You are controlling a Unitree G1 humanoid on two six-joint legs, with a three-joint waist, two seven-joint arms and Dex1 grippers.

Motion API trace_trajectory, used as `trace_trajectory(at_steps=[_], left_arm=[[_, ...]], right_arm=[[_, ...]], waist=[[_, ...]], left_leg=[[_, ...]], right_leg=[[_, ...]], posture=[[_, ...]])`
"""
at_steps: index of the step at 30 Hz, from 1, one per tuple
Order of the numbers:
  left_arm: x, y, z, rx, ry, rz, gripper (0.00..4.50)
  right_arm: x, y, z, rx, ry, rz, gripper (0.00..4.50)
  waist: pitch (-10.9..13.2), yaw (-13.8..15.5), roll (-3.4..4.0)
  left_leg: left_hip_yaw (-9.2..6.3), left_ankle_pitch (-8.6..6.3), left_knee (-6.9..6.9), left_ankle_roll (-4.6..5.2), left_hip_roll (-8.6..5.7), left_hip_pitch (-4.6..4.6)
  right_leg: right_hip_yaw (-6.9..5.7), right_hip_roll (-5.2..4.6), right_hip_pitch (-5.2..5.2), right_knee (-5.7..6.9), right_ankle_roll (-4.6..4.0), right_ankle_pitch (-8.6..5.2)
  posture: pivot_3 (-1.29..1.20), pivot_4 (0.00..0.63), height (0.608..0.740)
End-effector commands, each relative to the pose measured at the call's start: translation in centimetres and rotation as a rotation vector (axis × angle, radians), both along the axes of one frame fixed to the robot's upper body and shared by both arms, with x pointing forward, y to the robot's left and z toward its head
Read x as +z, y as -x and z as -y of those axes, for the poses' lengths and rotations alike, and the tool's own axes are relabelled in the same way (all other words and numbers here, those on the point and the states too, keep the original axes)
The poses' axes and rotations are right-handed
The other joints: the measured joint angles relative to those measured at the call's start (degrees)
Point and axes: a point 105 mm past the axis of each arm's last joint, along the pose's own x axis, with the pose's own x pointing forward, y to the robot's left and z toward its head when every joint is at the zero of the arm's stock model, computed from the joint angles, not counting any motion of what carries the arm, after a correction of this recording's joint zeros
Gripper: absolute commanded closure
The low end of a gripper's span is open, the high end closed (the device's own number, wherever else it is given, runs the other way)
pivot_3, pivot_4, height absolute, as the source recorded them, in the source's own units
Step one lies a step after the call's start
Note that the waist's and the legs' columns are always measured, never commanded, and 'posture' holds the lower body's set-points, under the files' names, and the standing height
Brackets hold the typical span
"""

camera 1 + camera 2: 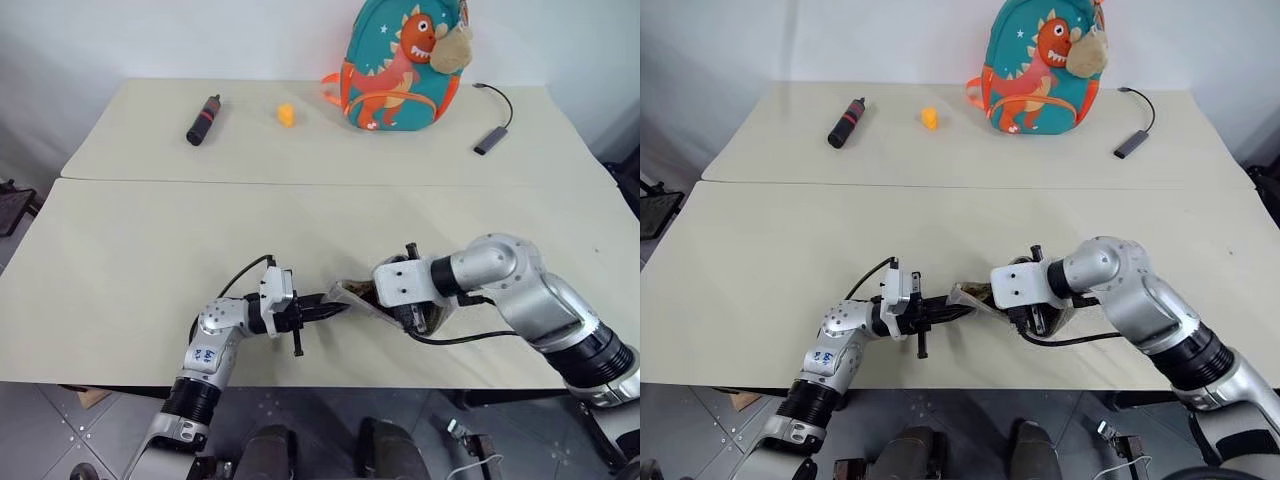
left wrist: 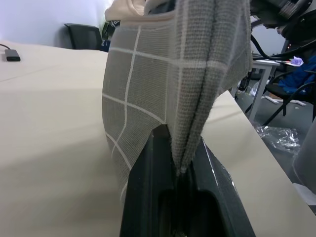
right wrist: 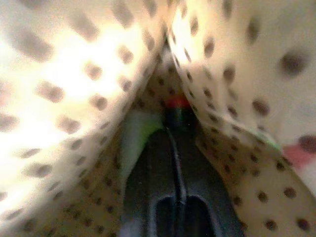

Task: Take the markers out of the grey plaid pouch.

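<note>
Our left claw [image 2: 183,170] pinches the grey plaid pouch [image 2: 168,84] above the desk [image 1: 150,250]; our right claw [image 3: 170,129], fingers together, reaches inside toward the markers [image 3: 148,123].

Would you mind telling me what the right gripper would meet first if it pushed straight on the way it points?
Probably the markers: the right gripper is inside the grey plaid pouch, and a red-ended tip and something pale green lie just ahead, though depth is unclear.

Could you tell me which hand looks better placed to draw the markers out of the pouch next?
The right hand, probably. Its closed fingers are already inside the pouch, right at the red-ended and green markers. The left hand is busy pinching the pouch's edge, holding it up.
</note>
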Motion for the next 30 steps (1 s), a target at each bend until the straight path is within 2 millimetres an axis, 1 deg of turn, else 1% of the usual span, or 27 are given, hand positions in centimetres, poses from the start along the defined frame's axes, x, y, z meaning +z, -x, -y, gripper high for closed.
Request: trace_trajectory(at_steps=[1,4,7,10,12,16,20,22,23,25,26,28,29,30], left_arm=[[0.4,0.0,-0.3,0.011,0.011,0.002,4.50],[0.3,0.0,-0.3,0.010,0.009,-0.002,4.50],[0.2,0.1,-0.4,0.009,0.005,-0.005,4.50],[0.1,0.1,-0.5,0.008,0.000,-0.006,4.50],[0.1,0.2,-0.5,0.008,-0.005,-0.004,4.50],[0.1,0.1,-0.6,0.009,-0.006,-0.002,4.50],[0.0,0.1,-0.6,0.008,-0.008,-0.001,4.50],[0.0,0.1,-0.5,0.007,-0.008,0.001,4.50],[0.1,0.1,-0.5,0.007,-0.008,0.001,4.50],[0.1,0.1,-0.4,0.006,-0.006,0.002,4.50],[0.1,0.1,-0.4,0.007,-0.005,0.002,4.50],[0.1,0.1,-0.4,0.006,-0.005,0.002,4.50],[0.1,0.1,-0.4,0.007,-0.005,0.003,4.50],[0.2,0.1,-0.4,0.007,-0.004,0.002,4.50]], right_arm=[[2.3,0.9,0.1,0.098,-0.081,0.074,4.49],[2.5,0.4,1.6,0.093,-0.103,0.090,4.49],[3.5,0.1,2.5,0.096,-0.192,0.099,4.49],[5.0,-0.1,2.5,0.066,-0.343,0.075,4.49],[5.4,-0.1,2.7,0.051,-0.393,0.061,4.49],[4.8,0.3,3.7,0.031,-0.379,0.020,4.49],[3.9,0.2,3.5,-0.006,-0.325,-0.015,4.49],[3.4,0.5,3.2,-0.035,-0.307,-0.081,4.49],[3.0,0.7,3.0,-0.039,-0.286,-0.103,4.32],[2.1,0.9,2.5,0.002,-0.217,-0.058,3.95],[1.8,0.7,2.4,-0.010,-0.197,-0.041,3.61],[0.8,0.4,2.8,-0.057,-0.103,-0.050,2.97],[0.5,0.5,2.9,-0.052,-0.066,-0.042,2.59],[0.5,0.3,2.7,-0.060,-0.059,-0.028,2.32]], waist=[[0.0,0.1,0.00],[0.0,0.1,0.00],[0.0,0.1,0.00],[0.0,0.2,-0.01],[0.0,0.2,0.00],[0.0,0.2,0.00],[0.0,0.3,0.00],[0.0,0.3,0.00],[0.0,0.3,0.00],[0.0,0.3,0.00],[0.0,0.2,0.00],[0.0,0.2,0.00],[0.0,0.3,0.00],[0.0,0.2,0.00]], left_leg=[[0.00,0.00,0.01,0.00,0.00,0.00],[0.01,0.00,0.02,0.00,0.00,0.00],[0.02,0.00,0.02,0.00,-0.01,0.00],[0.02,0.00,0.02,0.00,0.00,0.01],[0.02,0.00,0.02,0.00,0.01,0.01],[0.02,0.00,0.02,0.00,0.01,0.01],[0.02,0.00,0.02,0.00,0.00,0.00],[0.02,0.00,0.02,0.00,0.01,0.01],[0.02,0.00,0.02,0.00,0.02,0.01],[0.01,0.00,0.02,0.00,0.01,0.01],[0.01,0.00,0.02,0.00,0.01,0.01],[0.01,0.00,0.02,0.00,0.00,0.01],[0.01,0.00,0.02,0.00,0.00,0.00],[0.01,0.00,0.02,0.00,0.00,0.00]], right_leg=[[0.00,0.00,0.00,0.01,0.00,0.00],[0.00,0.00,0.01,0.02,0.00,0.00],[0.00,0.00,0.01,0.01,0.00,0.00],[0.00,0.00,0.01,0.02,0.00,0.00],[-0.01,0.00,0.01,0.02,0.00,0.00],[-0.01,0.00,0.01,0.02,0.00,0.00],[0.01,-0.01,0.01,0.02,0.00,0.00],[0.00,-0.01,0.01,0.02,0.00,0.00],[0.00,-0.01,0.01,0.03,0.00,0.00],[0.01,-0.01,0.01,0.02,0.00,0.00],[0.00,-0.01,0.01,0.02,0.00,0.00],[0.01,-0.01,0.01,0.02,0.00,0.00],[0.01,-0.01,0.00,0.02,0.00,0.00],[0.01,-0.01,0.00,0.02,0.00,0.00]], posture=[[0.00,0.150,0.740],[0.00,0.150,0.740],[0.00,0.150,0.740],[0.00,0.150,0.740],[0.00,0.150,0.740],[0.00,0.150,0.740],[0.00,0.150,0.740],[0.00,0.150,0.740],[0.00,0.150,0.740],[0.00,0.150,0.740],[0.00,0.150,0.740],[0.00,0.150,0.740],[0.00,0.150,0.740],[0.00,0.150,0.740]])
